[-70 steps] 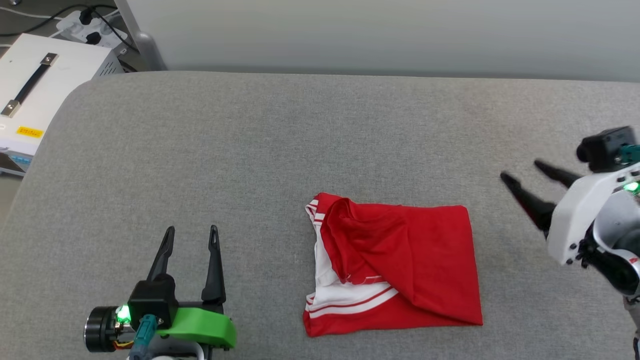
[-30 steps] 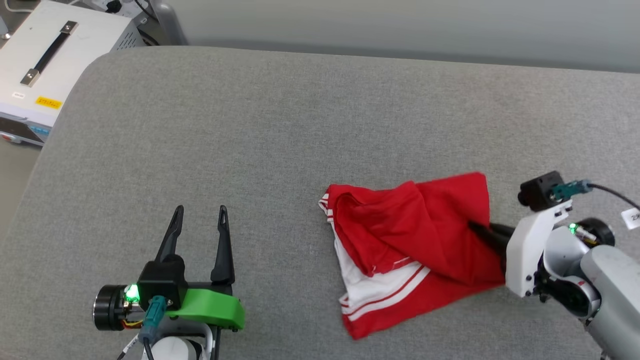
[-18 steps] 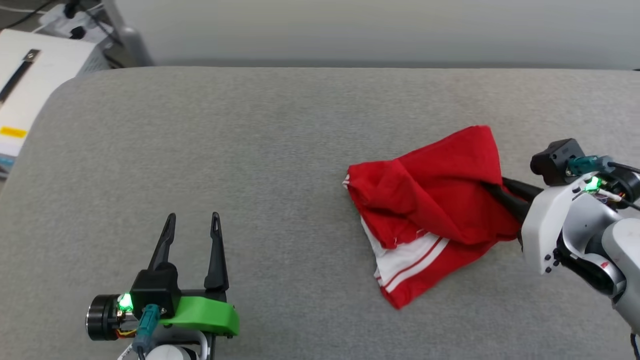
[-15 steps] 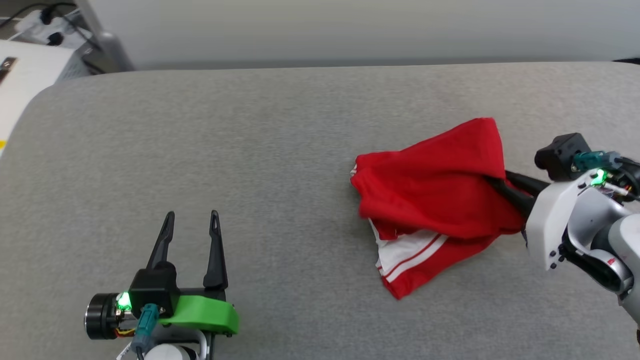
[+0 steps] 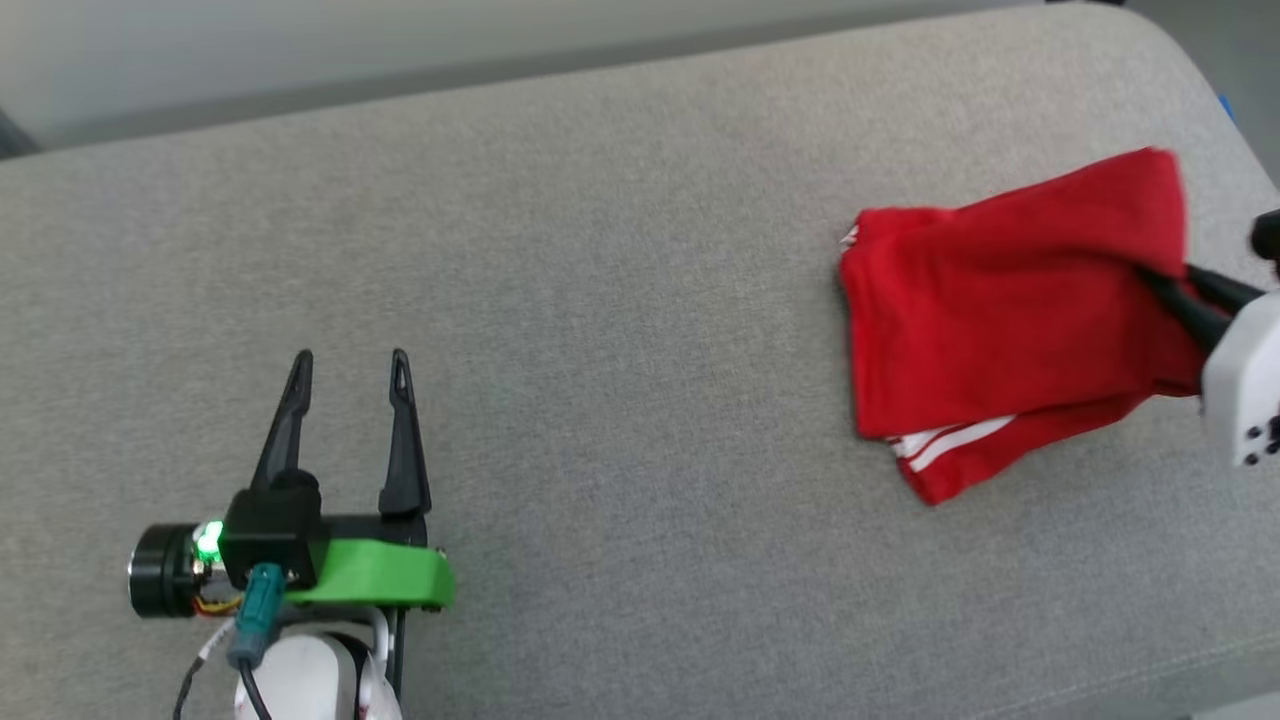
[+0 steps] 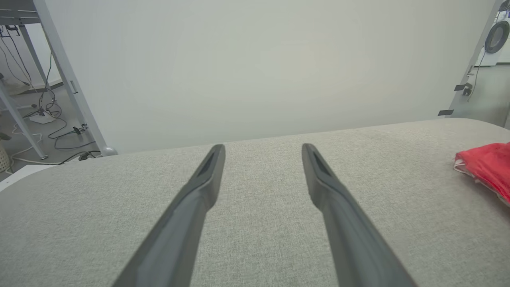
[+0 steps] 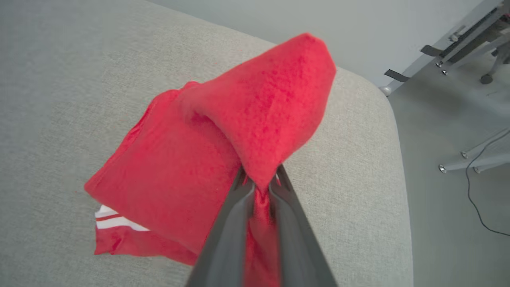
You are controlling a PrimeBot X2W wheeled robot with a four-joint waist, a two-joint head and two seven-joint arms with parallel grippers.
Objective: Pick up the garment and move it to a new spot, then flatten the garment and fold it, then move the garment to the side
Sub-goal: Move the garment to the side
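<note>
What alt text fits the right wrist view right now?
The right tool is shut on a fold of the red garment, pinched up into a peak; the rest lies on the grey cushion, white stripes at one edge. The cushion's rounded corner and the floor lie beyond.

This is looking like a robotics lab: loose cables (image 6: 50, 107) are trailing over bare floor (image 6: 16, 103) beside metal frame legs (image 6: 68, 75) at the left wrist view's upper left, and a plain pale wall (image 6: 259, 67) is backing the grey fabric-covered table (image 5: 600, 300).
</note>
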